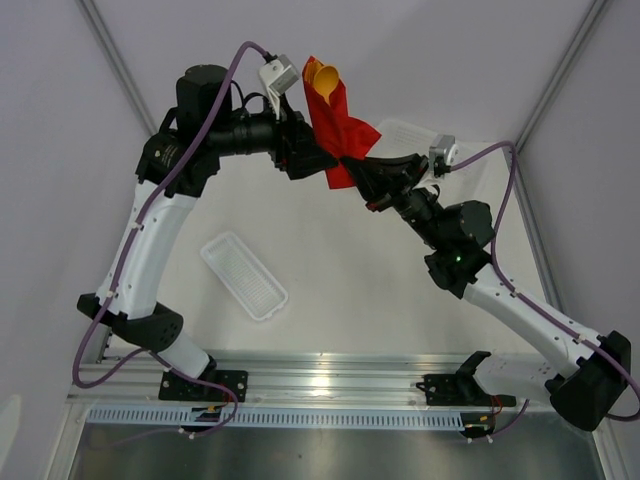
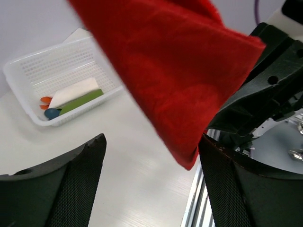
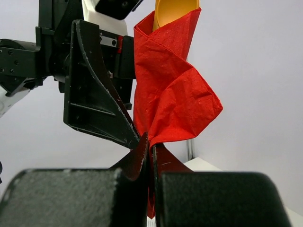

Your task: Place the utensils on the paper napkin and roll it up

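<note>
The right gripper (image 3: 150, 147) pinches shut the lower end of the napkin (image 3: 170, 94). It stands upright, utensil (image 3: 173, 9) peeking from the top, just beside the wide-open, empty left gripper (image 1: 303, 150).

No text, label, brand, number or sign can be read in any of the three views

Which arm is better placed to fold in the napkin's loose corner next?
Left, probably. The left gripper is open beside the paper napkin and free, while the right gripper is shut on its lower part, holding it aloft around a yellow utensil.
</note>
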`<state>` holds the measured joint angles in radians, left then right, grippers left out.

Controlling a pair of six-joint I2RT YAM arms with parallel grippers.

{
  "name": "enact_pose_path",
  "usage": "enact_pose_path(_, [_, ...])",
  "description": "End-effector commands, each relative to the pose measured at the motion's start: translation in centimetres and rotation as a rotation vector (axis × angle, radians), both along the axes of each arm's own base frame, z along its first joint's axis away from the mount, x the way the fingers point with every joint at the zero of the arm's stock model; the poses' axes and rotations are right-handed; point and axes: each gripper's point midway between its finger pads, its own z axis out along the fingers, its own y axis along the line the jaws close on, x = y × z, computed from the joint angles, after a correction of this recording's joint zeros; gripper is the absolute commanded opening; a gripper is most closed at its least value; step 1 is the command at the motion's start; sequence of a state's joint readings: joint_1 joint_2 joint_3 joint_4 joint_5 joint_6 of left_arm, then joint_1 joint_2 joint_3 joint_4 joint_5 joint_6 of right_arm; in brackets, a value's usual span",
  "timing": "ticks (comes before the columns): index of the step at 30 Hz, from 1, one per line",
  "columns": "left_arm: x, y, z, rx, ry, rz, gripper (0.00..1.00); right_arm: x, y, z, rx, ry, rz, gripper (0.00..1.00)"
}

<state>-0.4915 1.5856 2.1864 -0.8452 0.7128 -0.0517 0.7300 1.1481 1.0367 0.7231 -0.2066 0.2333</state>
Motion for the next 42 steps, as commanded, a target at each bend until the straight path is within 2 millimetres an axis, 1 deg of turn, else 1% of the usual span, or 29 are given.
enact_pose_path(1, [-2.5,-0.9,3.3,-0.081,-0.054,-0.114,0.79,-1.4,-0.3,3.3,0.066,-0.086,0.034,0.0])
enact_pose_path(3, [-3.1,-1.1,3.0,-0.076,-0.05,-0.15,0.74,-1.4,-0.2,3.3,0.066,-0.087,0.034,0.0])
enact_pose_path(5, [-3.5,-1.0,3.4,-0.081,-0.061,-0.155,0.7,-1.4,-0.3,3.3,0.069,-0.086,0.033,0.0])
enact_pose_path(7, [-3.5,-0.9,3.7,-0.085,-0.065,-0.152,0.68,-1.5,-0.2,3.1,0.066,-0.084,0.036,0.0])
enact_pose_path(11, [-3.7,-0.8,4.1,-0.095,-0.069,-0.148,0.6,-1.5,-0.2,3.0,0.07,-0.08,0.043,0.0])
enact_pose_path(14, [-3.5,-0.8,4.2,-0.1,-0.071,-0.138,0.56,-1.7,-0.1,3.0,0.067,-0.077,0.053,0.0])
enact_pose_path(25, [-3.7,-1.0,4.7,-0.117,-0.057,-0.146,0.52,-2.2,0.6,2.3,0.054,-0.066,0.082,0.0])
enact_pose_path(30, [-4.2,-0.9,5.0,-0.123,-0.063,-0.161,0.5,-1.9,0.6,1.9,0.046,-0.059,0.075,0.0])
enact_pose_path(33, [-4.3,-0.8,5.1,-0.125,-0.058,-0.157,0.43,-2.0,0.7,1.8,0.044,-0.058,0.079,0.0])
enact_pose_path(34, [-4.3,-0.9,5.0,-0.124,-0.057,-0.159,0.38,-2.0,0.7,1.8,0.046,-0.054,0.081,0.0])
enact_pose_path(36, [-4.4,-0.9,4.8,-0.123,-0.046,-0.164,0.32,-2.0,0.8,1.7,0.043,-0.057,0.088,0.0])
enact_pose_path(37, [-4.3,-1.0,4.7,-0.121,-0.041,-0.165,0.27,-2.0,0.8,1.7,0.043,-0.056,0.089,0.0])
enact_pose_path(39, [-4.3,-0.9,4.8,-0.124,-0.04,-0.165,0.23,-2.0,0.9,1.5,0.039,-0.052,0.09,0.0])
enact_pose_path(40, [-4.3,-1.0,4.4,-0.119,-0.028,-0.167,0.2,-1.9,0.9,1.5,0.038,-0.05,0.089,0.0])
enact_pose_path(42, [-4.5,-1.0,4.3,-0.117,-0.027,-0.172,0.16,-1.8,1.0,1.1,0.031,-0.042,0.084,0.0])
